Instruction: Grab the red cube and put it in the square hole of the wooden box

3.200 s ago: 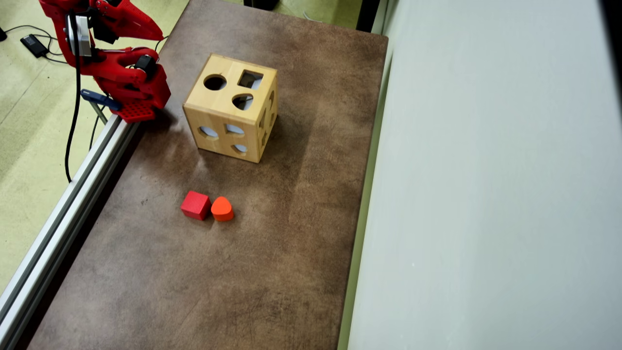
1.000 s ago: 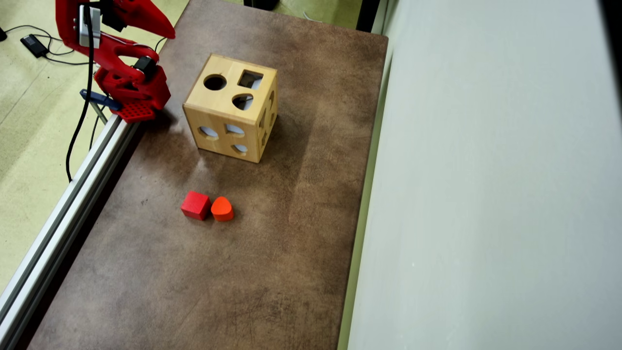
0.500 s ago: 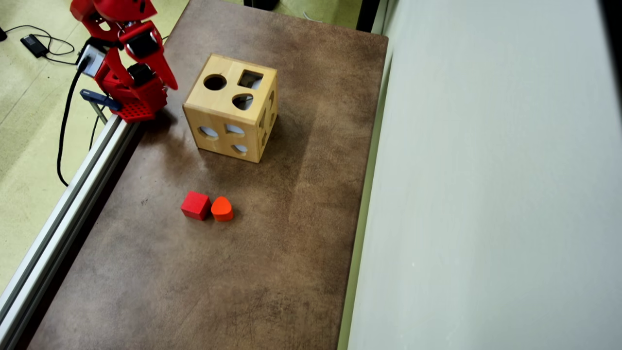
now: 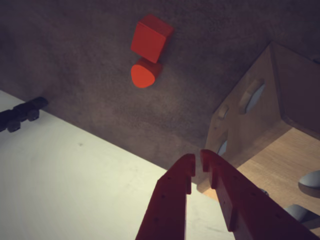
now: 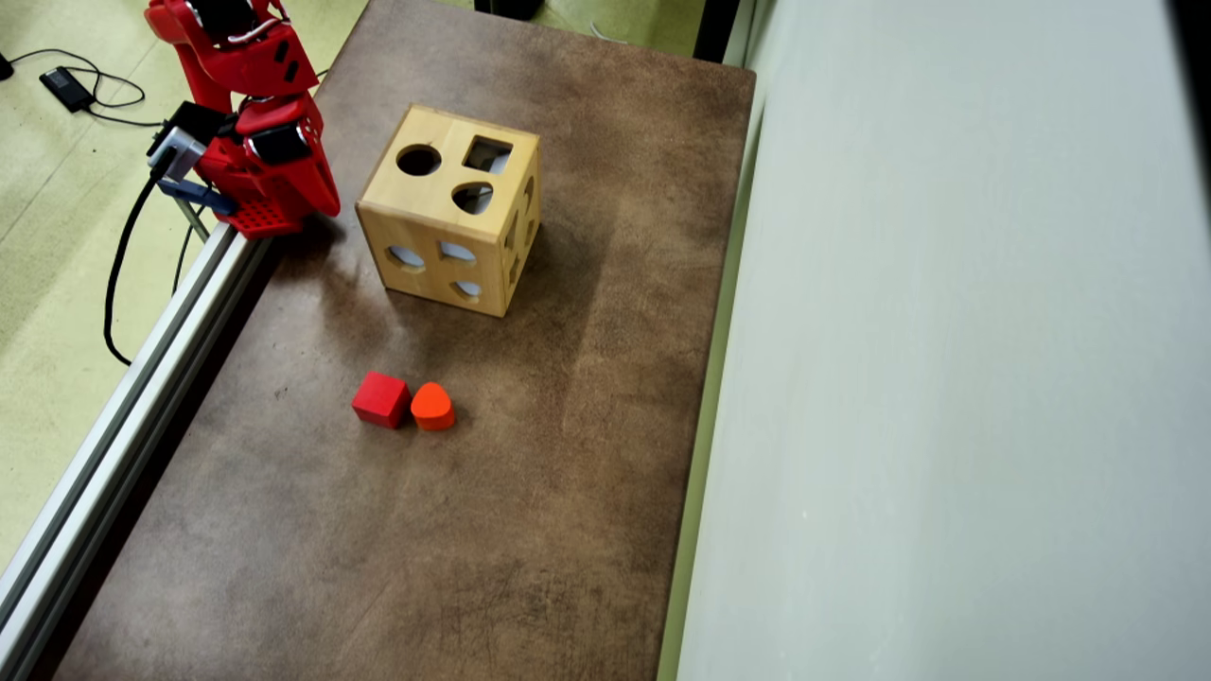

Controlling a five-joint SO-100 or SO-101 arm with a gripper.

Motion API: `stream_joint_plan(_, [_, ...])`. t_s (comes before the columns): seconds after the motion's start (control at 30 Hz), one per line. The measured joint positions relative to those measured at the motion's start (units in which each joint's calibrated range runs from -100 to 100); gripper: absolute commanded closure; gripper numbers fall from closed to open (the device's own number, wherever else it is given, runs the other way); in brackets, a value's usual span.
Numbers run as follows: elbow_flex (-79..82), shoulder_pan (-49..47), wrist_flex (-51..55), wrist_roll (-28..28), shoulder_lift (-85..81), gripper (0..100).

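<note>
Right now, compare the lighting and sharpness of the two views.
Wrist view: dim and soft, with the red cube still legible and the closed hand in shade. Overhead view: bright, even and sharp; the wooden box casts a soft shadow on the table.

A red cube (image 5: 381,399) and an orange rounded block (image 5: 432,407) sit on a mottled brown bench (image 5: 568,492). The box (image 5: 445,213) is pale wood with dark holes. The arm (image 5: 251,113) is bright red.

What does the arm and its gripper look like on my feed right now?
The arm is bright red plastic with black motor blocks. A black cable trails from it to the floor, and a grey module sits at its side. In the wrist view, the gripper has two red tapering fingers with small holes along the inner edges.
</note>
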Motion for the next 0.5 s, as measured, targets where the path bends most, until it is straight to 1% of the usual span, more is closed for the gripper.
stream_joint_plan(0.27, [0.0,0.9,0.0,-0.3,0.4,97])
stream_joint_plan(0.37, [0.0,2.3,-0.1,-2.3,1.6,97])
stream_joint_plan(0.43, [0.0,4.7,0.0,-4.5,3.5,97])
stream_joint_plan(0.5, [0.0,5.0,0.0,-6.8,5.5,97])
